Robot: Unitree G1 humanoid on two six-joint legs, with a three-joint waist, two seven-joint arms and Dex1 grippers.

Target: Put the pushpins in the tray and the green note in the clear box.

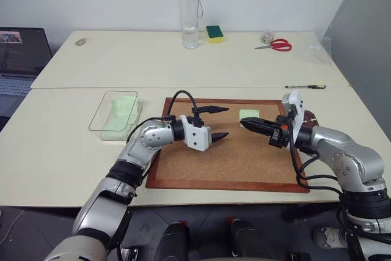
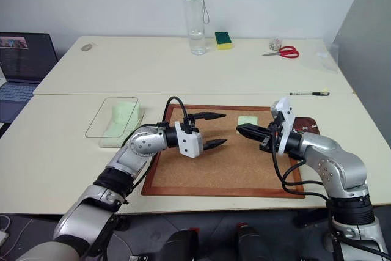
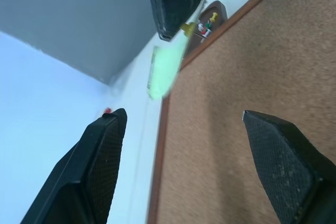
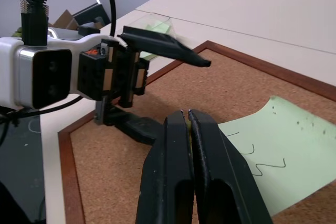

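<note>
The green note [image 1: 248,113] lies on the corkboard [image 1: 232,160] near its far edge, with pen squiggles showing on it in the right wrist view [image 4: 283,150]. My right gripper [image 1: 244,123] hovers just in front of the note, shut on a yellow pushpin [image 3: 187,29] at its tips. Behind that wrist sits the brown tray [image 3: 221,9] with a few coloured pushpins [image 3: 206,26] in it. My left gripper [image 1: 223,121] hangs open and empty over the board's middle, facing the right gripper. On the table to the left stands the clear box [image 1: 105,109].
Pale green paper [image 1: 124,113] lies in the clear box. At the table's far side are a clear bottle [image 1: 189,16], a sponge [image 1: 214,33] and red scissors [image 1: 278,44]. A pen [image 1: 305,87] lies beyond the board, and a laptop [image 1: 18,59] sits far left.
</note>
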